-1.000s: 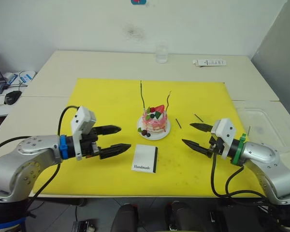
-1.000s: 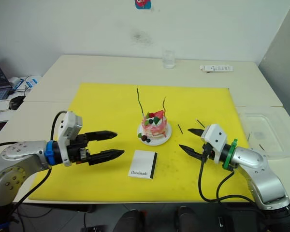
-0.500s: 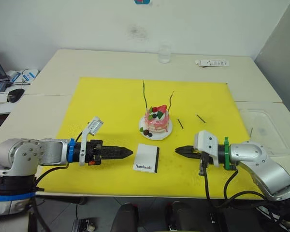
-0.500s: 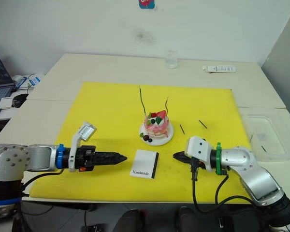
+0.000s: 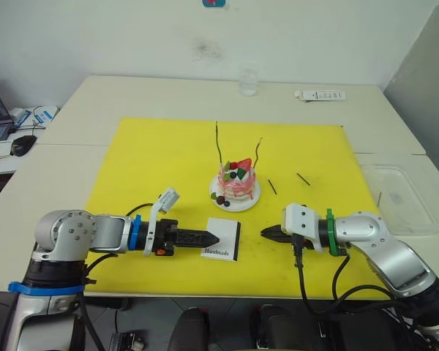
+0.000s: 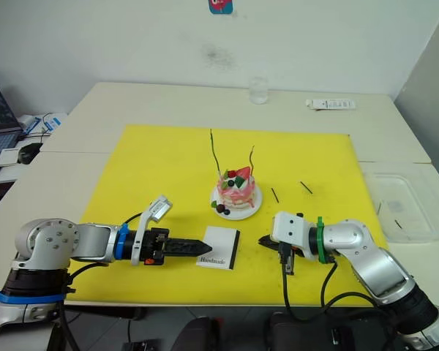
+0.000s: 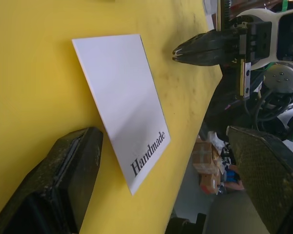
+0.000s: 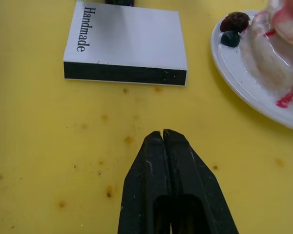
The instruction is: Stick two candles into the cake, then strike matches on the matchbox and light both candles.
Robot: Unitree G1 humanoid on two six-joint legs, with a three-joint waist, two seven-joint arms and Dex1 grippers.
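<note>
Head views, cake: the cake [image 5: 235, 181] sits mid-mat on its white plate, both candles [image 5: 218, 143] already upright in it, so the sticking step looks done.
Head views, matchbox: the matchbox [image 5: 222, 239] lies flat on the yellow mat [image 5: 161, 153], near of the cake, between the two grippers.
Head views, matches: two matches [image 5: 302, 178] lie loose on the mat, right of the cake, untouched.
Head views, left gripper: the left gripper [image 5: 211, 238] lies low on the mat with its tips at the box's left edge, probably to steady or grasp it.
Head views, right gripper: the right gripper [image 5: 267, 232] points left at the box, apart from it, holding nothing.
Head views, bench: the bench [image 5: 95, 95] carries a glass [image 5: 246, 81] at the far edge.
Left wrist view: jaws stand wide; the box's corner lies between them, not yet pinched.
Right wrist view: jaws pressed together and empty, aimed at the box's black striking side; plate rim just beside.
Judgement: the matches still need picking up.
</note>
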